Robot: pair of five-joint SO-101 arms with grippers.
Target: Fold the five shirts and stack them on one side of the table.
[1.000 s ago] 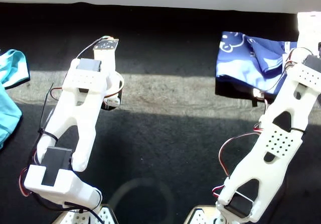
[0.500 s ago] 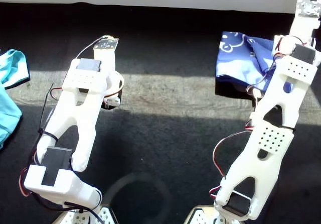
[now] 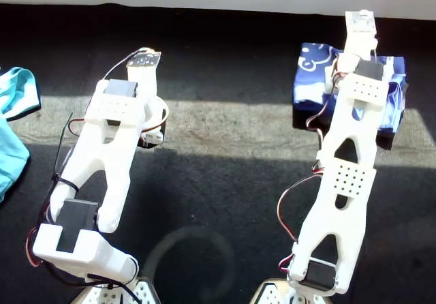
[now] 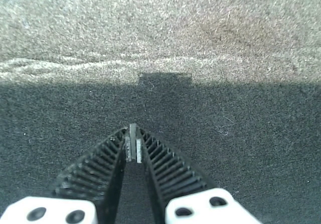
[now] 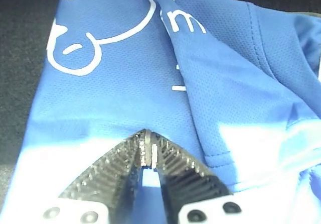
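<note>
Blue, with a white line drawing on it, the folded shirt [image 5: 100,83] lies directly under the right gripper [image 5: 148,152]. The gripper's two ribbed jaws are pressed together at the tips, with nothing caught between them that we can make out. Whether the tips touch the cloth or hang just over it we cannot tell. From the high view we see the folded shirt as a rough block at the far right part of the table [image 3: 225,188]. The right arm [image 3: 347,174] is stretched straight out over it, its far end showing beyond the shirt's far edge. In the right wrist view one layer of the shirt overlaps another along a stitched hem that runs slantwise just beside the gripper tips. We find the left gripper [image 4: 132,148] clenched too, tips meeting and holding nothing. It hangs over the dark table covering, near the edge of a band of sunlight [image 3: 231,123] that crosses the table. The left arm [image 3: 102,161] is bent at the left, well apart from the folded shirt. A teal shirt [image 3: 12,120] lies loose at the left edge of the high view, apart from both arms.
</note>
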